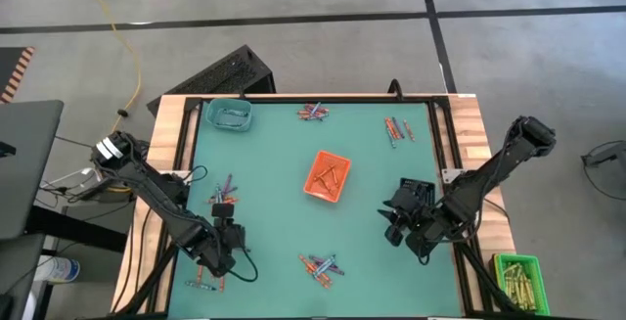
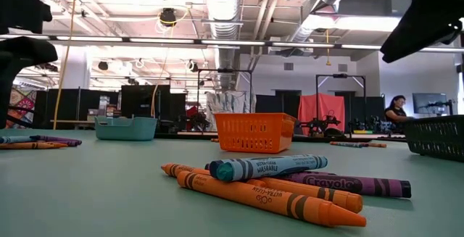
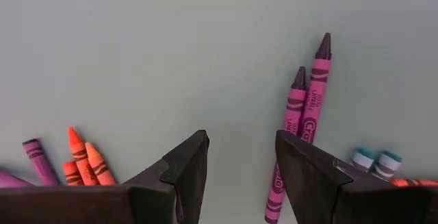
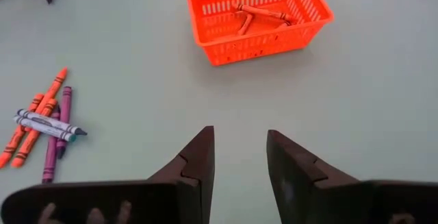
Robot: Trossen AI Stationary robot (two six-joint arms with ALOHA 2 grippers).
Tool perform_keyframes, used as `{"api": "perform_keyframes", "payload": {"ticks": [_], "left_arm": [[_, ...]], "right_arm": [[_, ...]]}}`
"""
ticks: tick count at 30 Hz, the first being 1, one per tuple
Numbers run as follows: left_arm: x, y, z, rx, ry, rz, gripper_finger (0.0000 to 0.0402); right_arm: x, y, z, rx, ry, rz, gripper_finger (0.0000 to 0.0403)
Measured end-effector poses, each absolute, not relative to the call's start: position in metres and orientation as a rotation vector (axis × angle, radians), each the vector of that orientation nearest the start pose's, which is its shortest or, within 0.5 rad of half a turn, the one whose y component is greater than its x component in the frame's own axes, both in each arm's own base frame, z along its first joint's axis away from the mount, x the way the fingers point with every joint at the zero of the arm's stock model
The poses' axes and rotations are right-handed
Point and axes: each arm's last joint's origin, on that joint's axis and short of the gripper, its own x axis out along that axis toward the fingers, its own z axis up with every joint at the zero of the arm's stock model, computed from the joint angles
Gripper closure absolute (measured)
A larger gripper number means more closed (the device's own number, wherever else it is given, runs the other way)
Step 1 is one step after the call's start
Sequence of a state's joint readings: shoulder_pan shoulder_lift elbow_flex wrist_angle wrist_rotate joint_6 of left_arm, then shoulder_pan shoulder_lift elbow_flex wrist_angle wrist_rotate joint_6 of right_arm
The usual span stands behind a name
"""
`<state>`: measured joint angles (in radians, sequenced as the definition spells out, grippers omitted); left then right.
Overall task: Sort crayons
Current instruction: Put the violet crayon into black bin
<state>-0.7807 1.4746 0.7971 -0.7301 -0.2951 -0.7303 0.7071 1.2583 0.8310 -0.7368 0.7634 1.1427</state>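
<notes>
Both sets of jaws gape empty; pink crayons (image 3: 306, 107) lie just beside the left gripper (image 3: 241, 176) (untouched).

Both arms are dark, almost black, and made of long straight pieces joined by thick round joints. The left arm (image 1: 161, 198) has a shiny silver and white part near its far end, by the table's edge. Thin black cables loop out beside it. The right arm (image 1: 484, 178) has a chunky dark block at its outer end.

The left gripper (image 3: 241, 176) has two flat black fingers (image 3: 185, 172) with slanted tips and a small step cut into the inner side. The right gripper (image 4: 239, 166) has fingers (image 4: 195, 162) of the same shape, dark brown-black, each with a notch halfway along.
</notes>
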Motion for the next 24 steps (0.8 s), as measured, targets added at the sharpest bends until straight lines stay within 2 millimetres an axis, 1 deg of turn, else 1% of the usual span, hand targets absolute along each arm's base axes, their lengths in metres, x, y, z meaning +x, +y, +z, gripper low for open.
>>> {"api": "perform_keyframes", "payload": {"ticks": [8, 14, 18, 24], "left_arm": [[0.178, -0.164, 0.165, 0.086, 1.222, 0.038, 0.0239], [0.173, -0.160, 0.151, 0.057, 1.221, 0.048, 0.0239], [0.173, -0.158, 0.151, 0.061, 1.205, 0.082, 0.0239], [0.174, -0.159, 0.151, 0.077, 1.196, 0.053, 0.0239]], "right_arm": [[0.183, 0.129, 0.226, 0.276, 0.663, -0.510, 0.0276], [0.183, 0.130, 0.226, 0.273, 0.659, -0.501, 0.0276], [0.183, 0.130, 0.226, 0.273, 0.660, -0.501, 0.0276], [0.183, 0.130, 0.226, 0.273, 0.660, -0.501, 0.0276]]}}
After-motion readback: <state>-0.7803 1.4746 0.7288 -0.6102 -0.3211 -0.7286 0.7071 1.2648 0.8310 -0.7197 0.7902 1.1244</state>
